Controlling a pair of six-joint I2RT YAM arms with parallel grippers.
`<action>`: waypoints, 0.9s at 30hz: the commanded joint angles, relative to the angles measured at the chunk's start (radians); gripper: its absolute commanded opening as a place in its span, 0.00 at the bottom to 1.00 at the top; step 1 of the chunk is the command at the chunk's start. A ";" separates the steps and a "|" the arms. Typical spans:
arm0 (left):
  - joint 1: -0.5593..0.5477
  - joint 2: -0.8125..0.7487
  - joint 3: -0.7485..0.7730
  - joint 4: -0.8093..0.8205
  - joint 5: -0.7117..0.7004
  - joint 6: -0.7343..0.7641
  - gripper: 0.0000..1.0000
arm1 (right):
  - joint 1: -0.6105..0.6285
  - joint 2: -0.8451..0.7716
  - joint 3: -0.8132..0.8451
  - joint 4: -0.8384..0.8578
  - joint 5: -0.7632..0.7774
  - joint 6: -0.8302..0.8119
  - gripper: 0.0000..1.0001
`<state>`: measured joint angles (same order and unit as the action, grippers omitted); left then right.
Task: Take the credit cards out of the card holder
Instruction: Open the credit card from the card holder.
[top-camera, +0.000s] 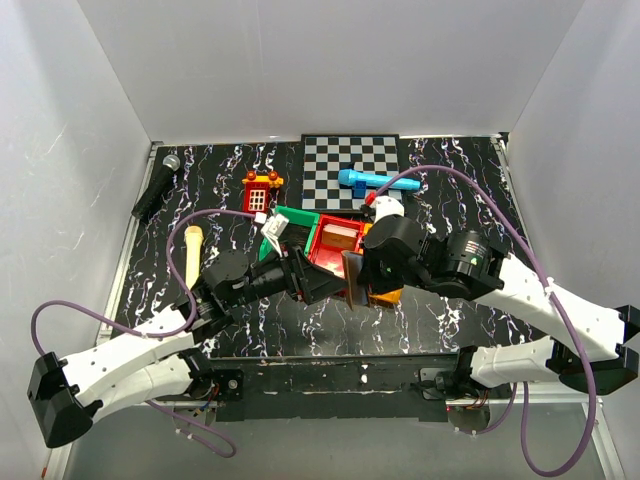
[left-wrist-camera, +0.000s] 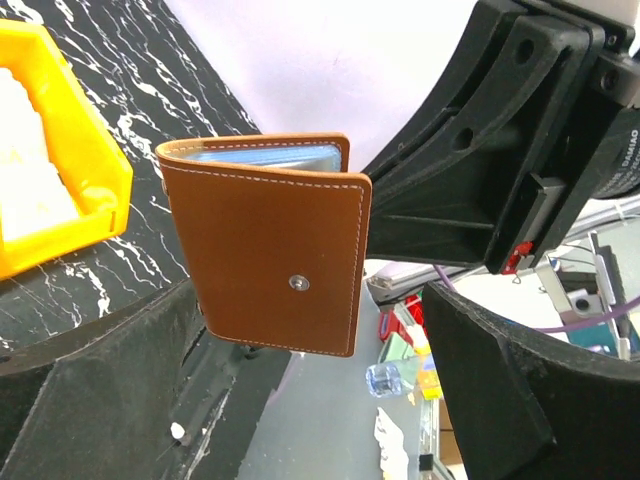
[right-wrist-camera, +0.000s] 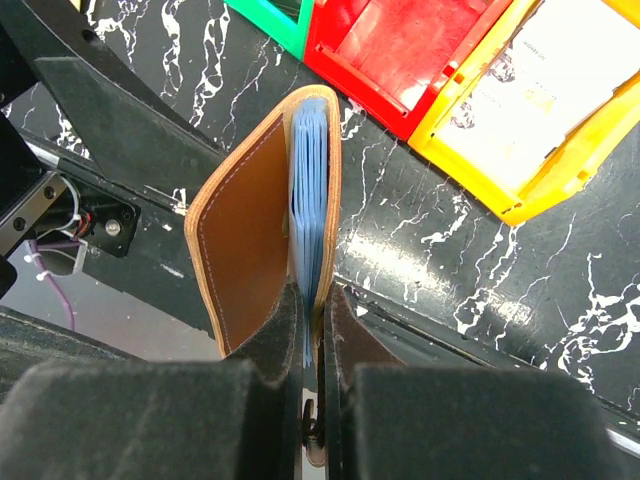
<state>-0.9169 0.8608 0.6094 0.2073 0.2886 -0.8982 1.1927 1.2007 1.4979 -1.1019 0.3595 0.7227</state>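
Note:
The card holder (top-camera: 353, 280) is a brown leather bifold, held upright above the middle of the table. My right gripper (right-wrist-camera: 315, 310) is shut on its right cover and the blue pockets (right-wrist-camera: 308, 180), while the left cover flares out. In the left wrist view the card holder (left-wrist-camera: 270, 250) shows its brown outside with a snap stud. My left gripper (left-wrist-camera: 300, 400) is open wide, and the holder's lower edge hangs just in front of its fingers (left-wrist-camera: 100, 380) without touching them. The credit cards are hidden inside the pockets.
Green (top-camera: 290, 218), red (top-camera: 330, 250) and orange (top-camera: 385, 297) bins stand just beyond the grippers. Farther back are a checkerboard (top-camera: 350, 170), a blue tool (top-camera: 365, 181), a red toy house (top-camera: 261, 190), a microphone (top-camera: 157, 187) and a yellow handle (top-camera: 192, 255).

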 joint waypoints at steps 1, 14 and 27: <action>-0.014 0.003 0.064 -0.092 -0.100 0.051 0.94 | 0.011 0.008 0.051 0.005 0.050 0.007 0.01; -0.069 0.070 0.136 -0.181 -0.193 0.056 0.73 | 0.059 0.115 0.162 -0.079 0.153 0.003 0.01; -0.080 0.017 0.122 -0.267 -0.273 0.065 0.14 | 0.068 0.010 0.047 0.059 0.052 -0.017 0.01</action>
<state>-0.9970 0.8928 0.7177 -0.0147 0.0696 -0.8528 1.2503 1.2770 1.5772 -1.1622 0.4816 0.7181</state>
